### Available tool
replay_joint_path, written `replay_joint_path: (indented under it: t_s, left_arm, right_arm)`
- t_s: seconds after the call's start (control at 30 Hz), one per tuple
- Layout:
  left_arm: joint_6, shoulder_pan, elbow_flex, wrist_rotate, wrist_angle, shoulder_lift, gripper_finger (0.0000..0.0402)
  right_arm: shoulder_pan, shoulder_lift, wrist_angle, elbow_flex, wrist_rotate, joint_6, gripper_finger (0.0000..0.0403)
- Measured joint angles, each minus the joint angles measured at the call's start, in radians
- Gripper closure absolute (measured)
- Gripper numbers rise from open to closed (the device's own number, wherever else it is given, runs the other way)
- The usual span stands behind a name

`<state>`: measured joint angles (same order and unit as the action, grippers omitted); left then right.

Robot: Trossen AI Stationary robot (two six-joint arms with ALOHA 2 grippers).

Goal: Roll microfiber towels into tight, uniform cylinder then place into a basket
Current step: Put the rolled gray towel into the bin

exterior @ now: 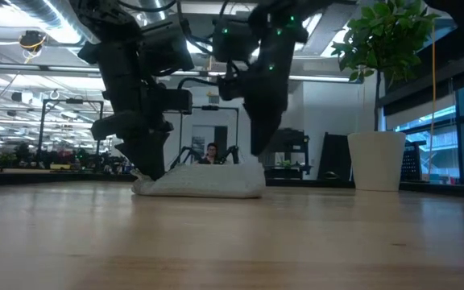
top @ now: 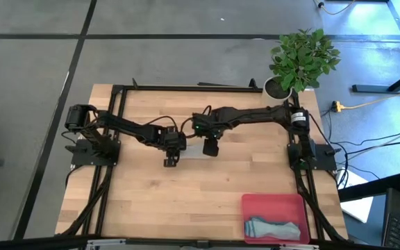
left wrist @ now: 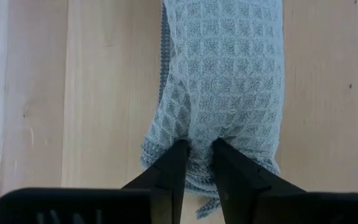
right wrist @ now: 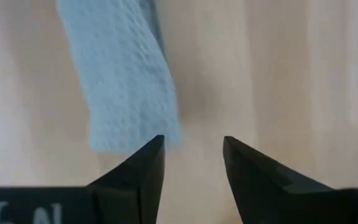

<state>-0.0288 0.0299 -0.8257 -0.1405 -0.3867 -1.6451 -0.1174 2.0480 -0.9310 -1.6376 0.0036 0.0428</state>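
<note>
A towel (top: 194, 148), pale blue-grey with a waffle weave, lies as a loose roll on the wooden counter (top: 144, 201), well away from the basket (top: 273, 203) and toward the counter's middle. Its long axis runs from one arm toward the other, so each end faces a gripper.

The left gripper (left wrist: 196, 163) is at the end farther from the basket. Its jaws are clenched on a bunched fold of the towel's edge, with the roll stretching straight away from them. In the low view this end sits flat on the counter under the left gripper (exterior: 150, 165).

The right gripper (right wrist: 193, 155) hovers at the end nearer the basket. Its jaws are released and grasp nothing; the towel's end lies just ahead of one jaw and off to that side, not between the two. In the low view the right gripper (exterior: 260, 145) is lifted a little above the roll.

The pink basket sits at the counter's corner on the right arm's side and already holds a second towel (top: 275, 228), a bunched grey-blue roll. A potted plant (top: 298, 59) stands at the far corner from the basket, behind the right arm.

The right arm looks nearer the basket, so it is likely better placed for carrying the roll there.
</note>
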Motion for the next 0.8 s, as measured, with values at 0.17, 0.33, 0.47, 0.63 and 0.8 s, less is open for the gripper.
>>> replay_joint_path:
  t_s: [0.17, 0.33, 0.47, 0.63, 0.8]
  left_arm:
    - [0.000, 0.000, 0.000, -0.001, -0.001, 0.000, 0.0327]
    - [0.000, 0.000, 0.000, -0.002, -0.001, 0.000, 0.0327]
    - [0.000, 0.000, 0.000, -0.002, -0.001, 0.000, 0.0327]
    - [0.000, 0.000, 0.000, -0.003, -0.001, 0.000, 0.0327]
    - [0.000, 0.000, 0.000, -0.003, -0.001, 0.000, 0.0327]
  right_arm:
    - [0.013, -0.006, -0.134, -0.024, 0.140, 0.053, 0.0237]
    - [0.024, -0.012, -0.226, -0.001, 0.145, 0.093, 0.0237]
    - [0.037, -0.017, -0.228, 0.050, 0.146, 0.118, 0.0237]
    - [0.053, -0.017, -0.236, 0.091, 0.189, 0.167, 0.0237]
    - [0.063, -0.027, -0.335, 0.094, 0.306, 0.252, 0.0237]
